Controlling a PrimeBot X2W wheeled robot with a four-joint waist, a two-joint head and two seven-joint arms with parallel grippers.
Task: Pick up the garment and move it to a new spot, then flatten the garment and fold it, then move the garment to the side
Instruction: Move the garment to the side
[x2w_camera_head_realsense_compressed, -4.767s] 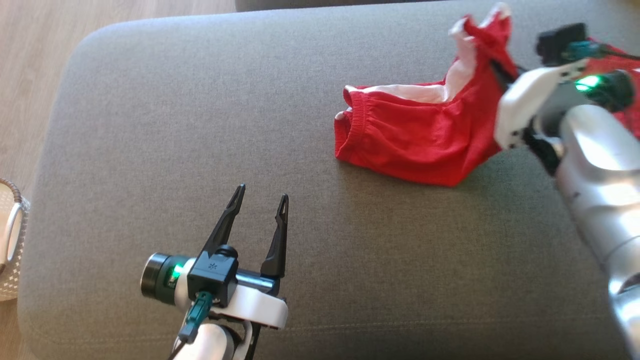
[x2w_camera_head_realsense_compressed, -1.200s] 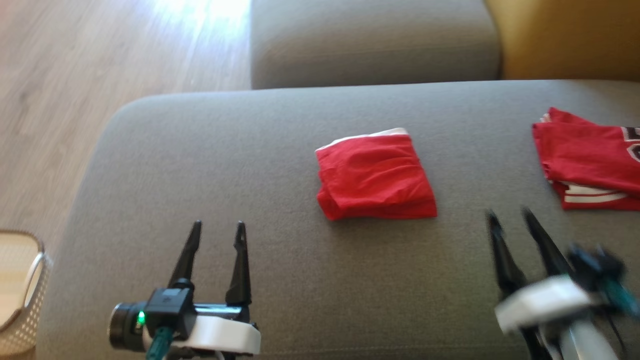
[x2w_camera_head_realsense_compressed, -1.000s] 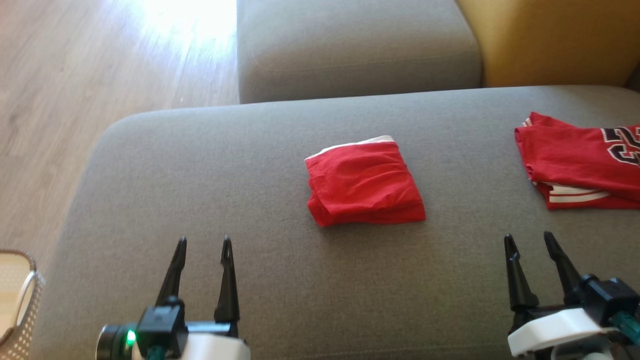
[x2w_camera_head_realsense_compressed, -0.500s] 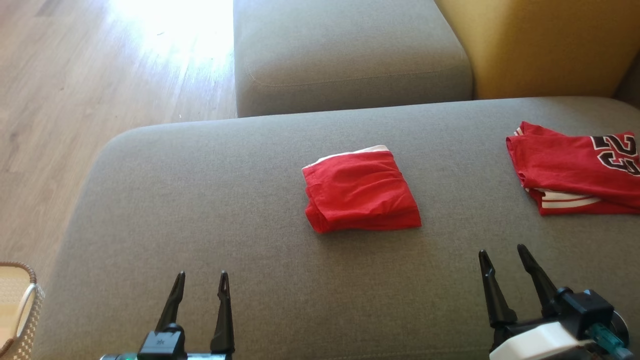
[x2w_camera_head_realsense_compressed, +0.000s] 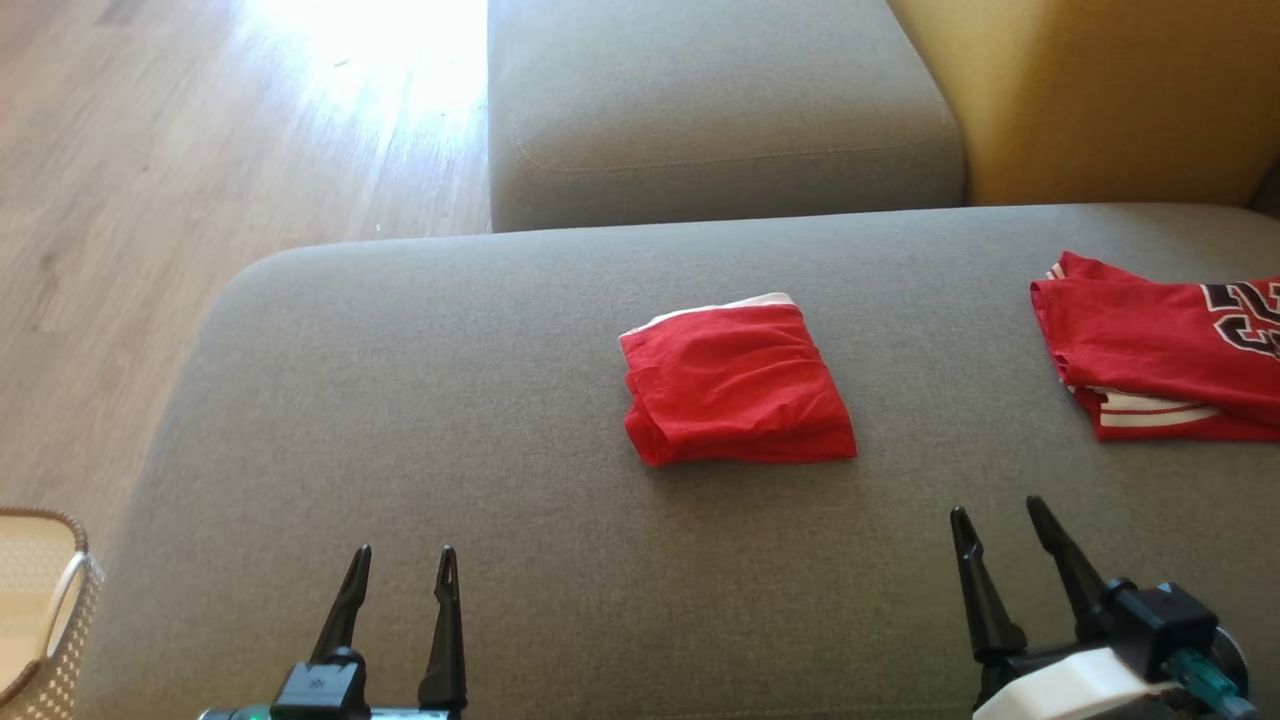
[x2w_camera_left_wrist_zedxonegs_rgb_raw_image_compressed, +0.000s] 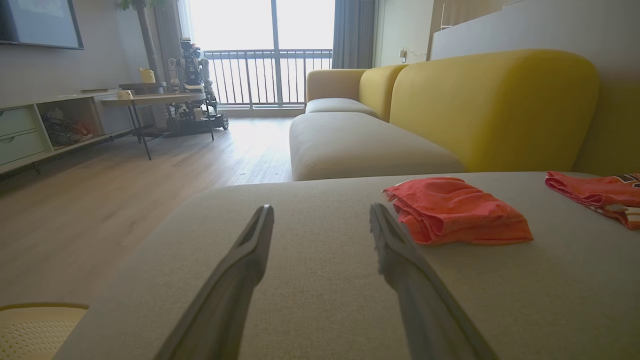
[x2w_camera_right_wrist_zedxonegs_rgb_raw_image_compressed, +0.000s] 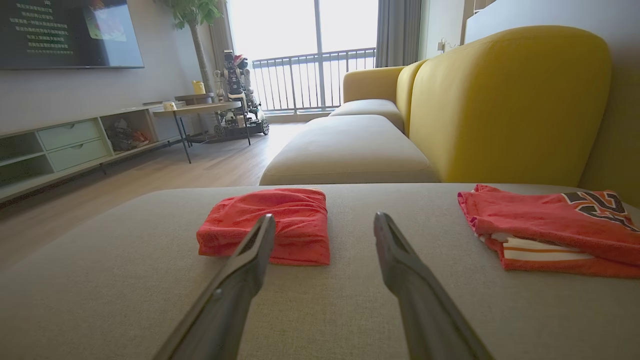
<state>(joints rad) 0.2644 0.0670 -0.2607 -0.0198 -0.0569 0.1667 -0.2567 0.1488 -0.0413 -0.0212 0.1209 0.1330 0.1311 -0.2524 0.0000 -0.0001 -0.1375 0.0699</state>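
The red garment (x2w_camera_head_realsense_compressed: 737, 382) lies folded into a small square with a white edge at its back, in the middle of the grey sofa seat (x2w_camera_head_realsense_compressed: 400, 420); it also appears in the left wrist view (x2w_camera_left_wrist_zedxonegs_rgb_raw_image_compressed: 455, 212) and the right wrist view (x2w_camera_right_wrist_zedxonegs_rgb_raw_image_compressed: 280, 225). My left gripper (x2w_camera_head_realsense_compressed: 403, 556) stands open near the seat's front edge, well left of the garment. My right gripper (x2w_camera_head_realsense_compressed: 995, 510) is open at the lower right, apart from the garment. Nothing is between either pair of fingers.
A second folded red jersey (x2w_camera_head_realsense_compressed: 1160, 345) with black numbers lies at the seat's right side. A further grey cushion (x2w_camera_head_realsense_compressed: 720, 100) and a yellow backrest (x2w_camera_head_realsense_compressed: 1100, 90) stand behind. A perforated basket (x2w_camera_head_realsense_compressed: 40, 610) sits on the wooden floor (x2w_camera_head_realsense_compressed: 150, 200) at lower left.
Earlier my right gripper held the garment lifted and unfolded; now it lies folded and both grippers are drawn back, open. In the last second the camera tilted and shifted slightly; the garment stayed put.
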